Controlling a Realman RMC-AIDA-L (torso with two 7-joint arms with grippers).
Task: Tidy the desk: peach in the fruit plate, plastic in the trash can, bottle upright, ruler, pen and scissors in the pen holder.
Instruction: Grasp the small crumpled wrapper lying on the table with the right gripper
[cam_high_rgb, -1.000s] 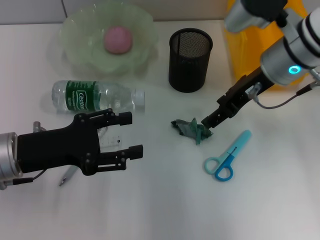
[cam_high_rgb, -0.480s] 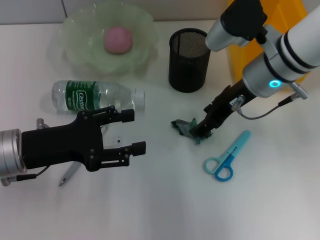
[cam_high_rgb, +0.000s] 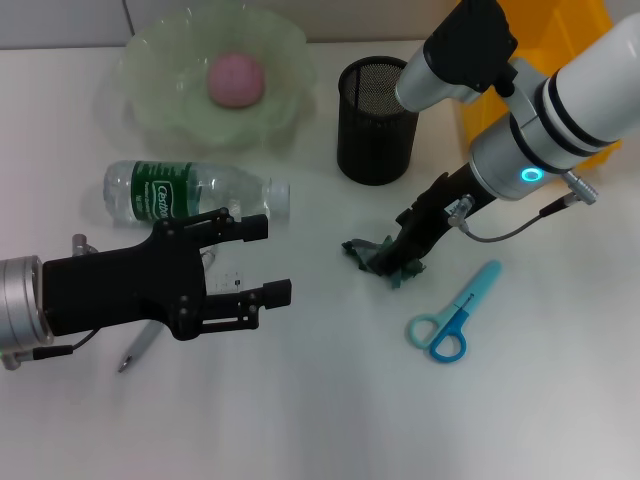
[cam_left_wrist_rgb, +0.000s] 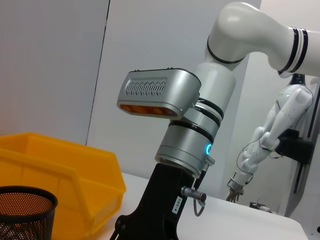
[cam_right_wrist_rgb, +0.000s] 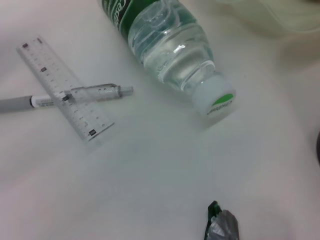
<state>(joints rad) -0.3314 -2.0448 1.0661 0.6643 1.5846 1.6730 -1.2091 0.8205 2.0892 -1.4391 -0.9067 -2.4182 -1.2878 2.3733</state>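
A pink peach (cam_high_rgb: 236, 78) lies in the green glass fruit plate (cam_high_rgb: 160, 110). A water bottle (cam_high_rgb: 195, 192) lies on its side; it also shows in the right wrist view (cam_right_wrist_rgb: 170, 45). The crumpled green plastic (cam_high_rgb: 372, 256) lies mid-table, and my right gripper (cam_high_rgb: 396, 262) is down on its right side. The plastic's edge shows in the right wrist view (cam_right_wrist_rgb: 222, 227). My left gripper (cam_high_rgb: 273, 260) is open and empty, above the clear ruler (cam_right_wrist_rgb: 65, 87) and grey pen (cam_right_wrist_rgb: 75, 96). Blue scissors (cam_high_rgb: 455, 312) lie right of the plastic. The black mesh pen holder (cam_high_rgb: 378, 120) stands behind.
A yellow bin (cam_high_rgb: 560, 25) stands at the back right behind my right arm; it also shows in the left wrist view (cam_left_wrist_rgb: 60, 175). Part of the pen (cam_high_rgb: 138, 350) sticks out below my left arm.
My right gripper has moved left and down onto the plastic. My left gripper has shifted slightly to the right and stays open.
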